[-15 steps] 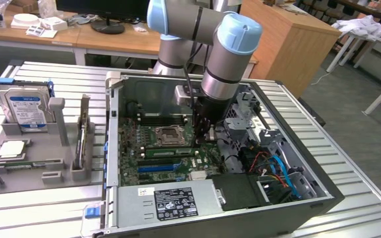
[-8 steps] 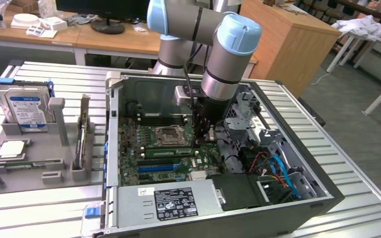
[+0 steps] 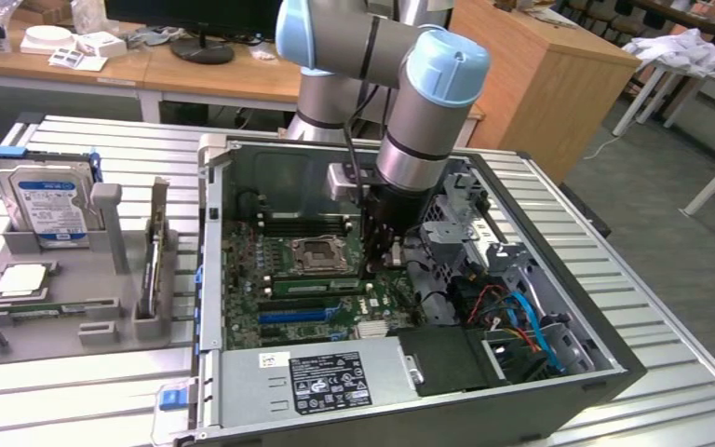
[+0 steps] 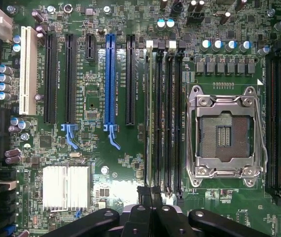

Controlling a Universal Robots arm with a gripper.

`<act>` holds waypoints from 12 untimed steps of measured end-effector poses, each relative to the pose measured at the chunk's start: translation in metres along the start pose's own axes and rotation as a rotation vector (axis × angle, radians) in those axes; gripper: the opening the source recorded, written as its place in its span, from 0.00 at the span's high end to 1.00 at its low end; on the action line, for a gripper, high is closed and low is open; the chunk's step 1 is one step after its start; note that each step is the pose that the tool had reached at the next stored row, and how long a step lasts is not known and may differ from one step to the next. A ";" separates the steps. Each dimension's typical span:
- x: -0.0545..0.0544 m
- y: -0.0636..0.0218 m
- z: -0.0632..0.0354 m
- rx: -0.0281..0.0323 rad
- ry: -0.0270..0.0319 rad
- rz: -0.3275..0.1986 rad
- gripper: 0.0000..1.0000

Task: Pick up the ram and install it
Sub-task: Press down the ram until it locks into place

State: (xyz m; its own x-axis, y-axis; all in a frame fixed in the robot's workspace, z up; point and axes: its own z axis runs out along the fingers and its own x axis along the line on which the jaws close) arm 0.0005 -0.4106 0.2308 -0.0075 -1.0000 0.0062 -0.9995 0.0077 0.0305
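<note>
A ribbed silver metal table [image 3: 655, 307] stands in a workshop, with wooden desks [image 3: 544, 65] behind it.

On the exterior view's left, a grey plastic holder tray [image 3: 72, 279] carries one blue-labelled silver hard drive [image 3: 47, 200], standing upright. To its right lies one open black computer case [image 3: 581, 391], with its green motherboard [image 3: 271, 317] facing up.

One grey and pale blue robot arm [image 3: 426, 102] reaches down into the case. Its black gripper [image 3: 380, 263] sits low over the board, beside the square metal processor socket [image 3: 320, 253].

In the wrist view the gripper [image 4: 151, 190] has its two fingers [image 4: 144, 193] pressed together, clamping nothing. They sit directly over one end of the ram [image 4: 149, 113]. Whether they touch it I cannot tell.

The ram, one long thin green circuit-board stick, stands edge-on in the outermost of four black memory slots [image 4: 172, 113] beside the socket. In the exterior view the ram [image 3: 314, 285] shows as a green strip just below the socket.
</note>
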 end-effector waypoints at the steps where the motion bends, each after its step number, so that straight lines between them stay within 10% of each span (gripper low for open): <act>1: 0.000 0.0000 0.0002 0.0000 -0.0001 0.000 0.89; 12: 0.000 -0.0001 0.0030 0.0000 0.0000 0.000 0.89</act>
State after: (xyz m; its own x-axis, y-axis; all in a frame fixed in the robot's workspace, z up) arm 0.0005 -0.4106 0.2278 -0.0075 -1.0000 0.0062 -0.9995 0.0077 0.0304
